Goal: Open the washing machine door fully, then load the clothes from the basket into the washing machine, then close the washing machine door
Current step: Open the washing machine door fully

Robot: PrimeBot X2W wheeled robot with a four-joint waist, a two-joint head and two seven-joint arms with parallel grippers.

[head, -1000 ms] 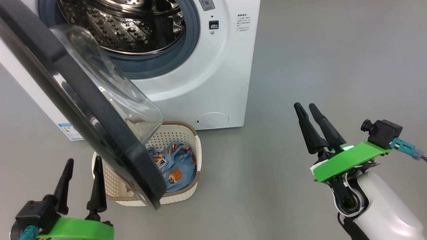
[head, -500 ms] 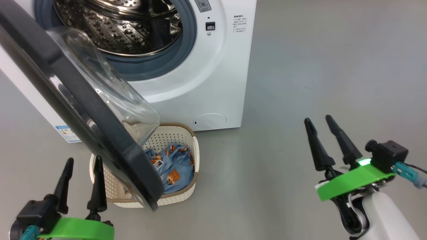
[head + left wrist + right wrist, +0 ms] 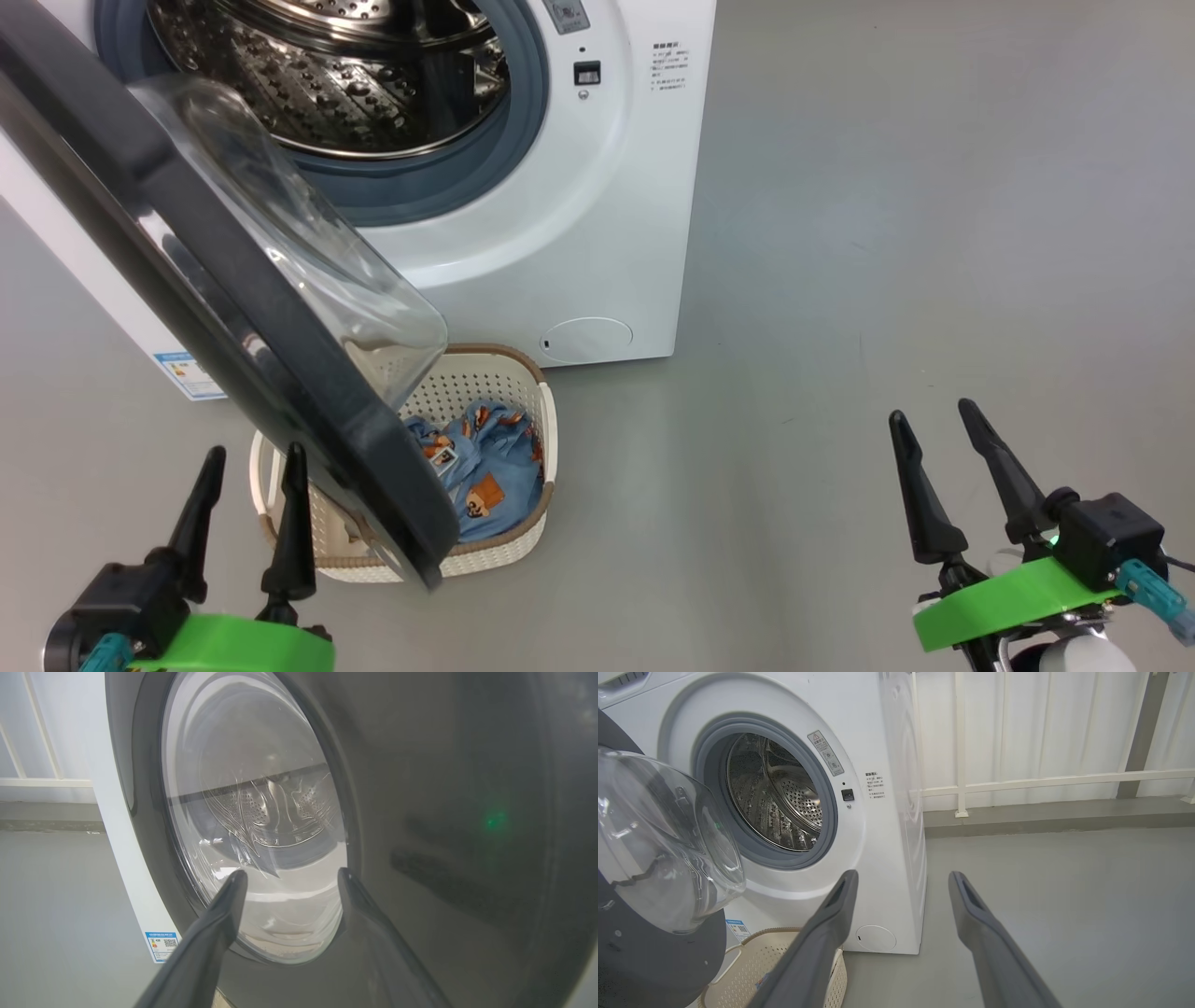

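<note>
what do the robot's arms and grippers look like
The left gripper and right gripper each have two long, tapering black fingers on a bright green plate. Beside each plate sits a small black camera with a teal plug. A green light glows at the right one.

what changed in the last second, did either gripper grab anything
The right gripper drew back toward the robot, down the head view, staying open and empty. The left gripper edged slightly right, also open. Nothing was grasped or released. The washing machine door stays partly open over the basket, with the clothes still inside it.
</note>
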